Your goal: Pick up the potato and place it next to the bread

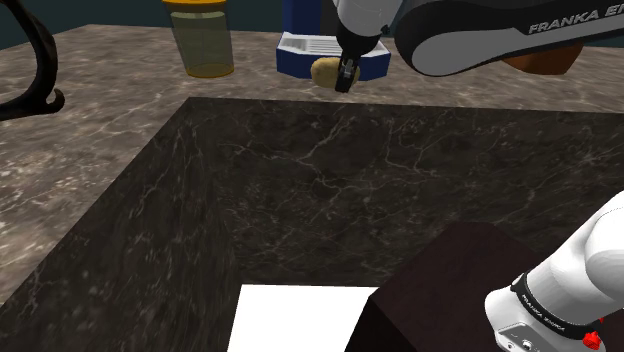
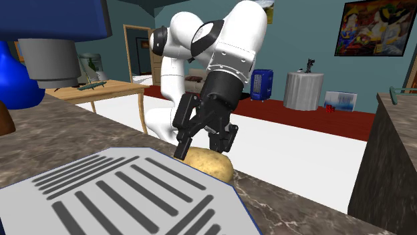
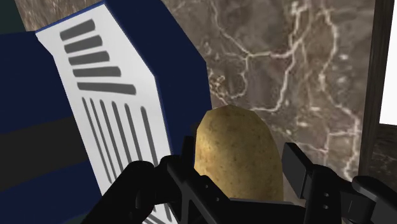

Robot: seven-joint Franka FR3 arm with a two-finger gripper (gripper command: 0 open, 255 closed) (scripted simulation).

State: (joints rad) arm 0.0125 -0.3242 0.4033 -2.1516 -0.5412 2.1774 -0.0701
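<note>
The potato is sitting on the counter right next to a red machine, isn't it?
Not red: the machine is blue. The potato does sit on the counter right next to it, as the shoulder view shows.

Shoulder view: potato half behind gripper. Brown lump at 2 o'clock mostly behind arm; you can't tell what it is. Jar at 11 and blue machine at 12 cut by top edge. Black hook at 9 cut by left edge.
Second exterior view: you lose potato's base behind tray.
Wrist view: potato's near end hidden under gripper body.
</note>
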